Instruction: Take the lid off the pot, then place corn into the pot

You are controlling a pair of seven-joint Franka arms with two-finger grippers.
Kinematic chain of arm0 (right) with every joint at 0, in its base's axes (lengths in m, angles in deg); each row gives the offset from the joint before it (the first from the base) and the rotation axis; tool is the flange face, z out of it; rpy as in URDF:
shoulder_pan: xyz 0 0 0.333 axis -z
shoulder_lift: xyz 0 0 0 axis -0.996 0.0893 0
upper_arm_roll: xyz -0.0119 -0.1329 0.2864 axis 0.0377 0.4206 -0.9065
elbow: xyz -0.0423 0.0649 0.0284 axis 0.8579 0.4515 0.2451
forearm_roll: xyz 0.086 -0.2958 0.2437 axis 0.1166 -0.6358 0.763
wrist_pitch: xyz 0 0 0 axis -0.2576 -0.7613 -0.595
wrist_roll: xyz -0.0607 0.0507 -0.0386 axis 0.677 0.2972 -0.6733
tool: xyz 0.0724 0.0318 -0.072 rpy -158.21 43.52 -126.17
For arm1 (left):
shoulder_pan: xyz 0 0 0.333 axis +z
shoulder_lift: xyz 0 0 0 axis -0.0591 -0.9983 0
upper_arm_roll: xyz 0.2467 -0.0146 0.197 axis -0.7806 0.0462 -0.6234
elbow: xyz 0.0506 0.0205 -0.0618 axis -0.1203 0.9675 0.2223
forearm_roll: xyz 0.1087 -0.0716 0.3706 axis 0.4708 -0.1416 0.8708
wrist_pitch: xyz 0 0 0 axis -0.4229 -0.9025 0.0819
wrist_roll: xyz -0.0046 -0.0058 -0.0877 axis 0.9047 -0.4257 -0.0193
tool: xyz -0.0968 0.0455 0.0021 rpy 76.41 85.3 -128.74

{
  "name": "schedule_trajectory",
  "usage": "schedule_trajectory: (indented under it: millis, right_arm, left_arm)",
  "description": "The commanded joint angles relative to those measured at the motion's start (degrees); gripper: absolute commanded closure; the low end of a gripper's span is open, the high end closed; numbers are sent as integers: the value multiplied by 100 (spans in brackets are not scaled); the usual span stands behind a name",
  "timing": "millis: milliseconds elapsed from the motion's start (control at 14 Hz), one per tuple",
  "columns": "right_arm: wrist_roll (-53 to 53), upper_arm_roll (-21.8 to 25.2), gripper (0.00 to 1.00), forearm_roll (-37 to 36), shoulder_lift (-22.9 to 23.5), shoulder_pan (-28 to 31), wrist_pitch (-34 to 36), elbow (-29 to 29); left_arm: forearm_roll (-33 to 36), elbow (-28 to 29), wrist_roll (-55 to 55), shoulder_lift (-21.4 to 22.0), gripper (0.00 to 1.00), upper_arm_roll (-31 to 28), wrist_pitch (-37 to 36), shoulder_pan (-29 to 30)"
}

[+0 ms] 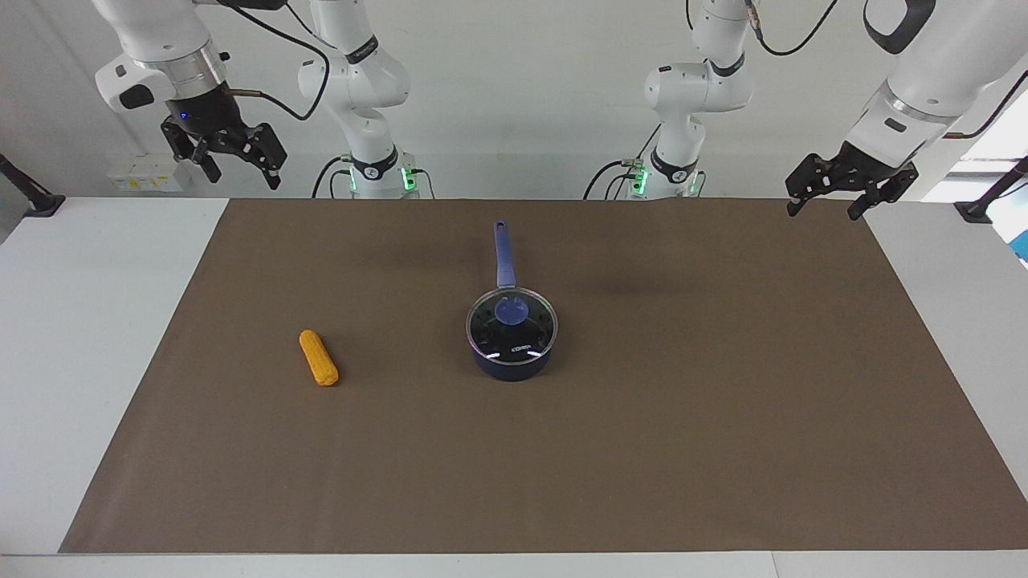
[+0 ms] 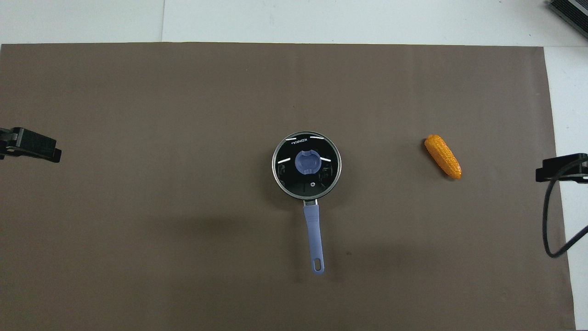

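Note:
The dark blue pot stands mid-table on the brown mat, its long handle pointing toward the robots. The glass lid with the blue knob sits on the pot and also shows in the overhead view. The orange-yellow corn lies on the mat beside the pot toward the right arm's end, and shows in the overhead view. My right gripper hangs open and empty, raised over the right arm's end. My left gripper hangs open and empty over the left arm's end. Both arms wait.
The brown mat covers most of the white table. Only the tips of the left gripper and right gripper reach into the overhead view. A black cable hangs by the right gripper.

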Motion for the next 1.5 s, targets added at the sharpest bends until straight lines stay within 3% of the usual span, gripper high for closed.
schedule_trajectory:
  millis: [0, 571, 714, 1429]
  right_arm:
    - [25, -20, 0, 44, -101, 11, -2, -108]
    - [25, -12, 0, 44, -101, 11, -2, -108]
    - [17, -12, 0, 44, -101, 11, 7, -108]
    - [-27, -47, 0, 44, -75, -7, -98, -152]
  left_arm:
    - [60, -66, -85, -36, 0, -28, 20, -58]
    - [60, 127, -164, 17, 0, 16, 37, -93]
    - [69, 267, -155, 17, 0, 42, 151, -330]
    - [69, 1226, 178, -88, 0, 60, 1478, -1279]
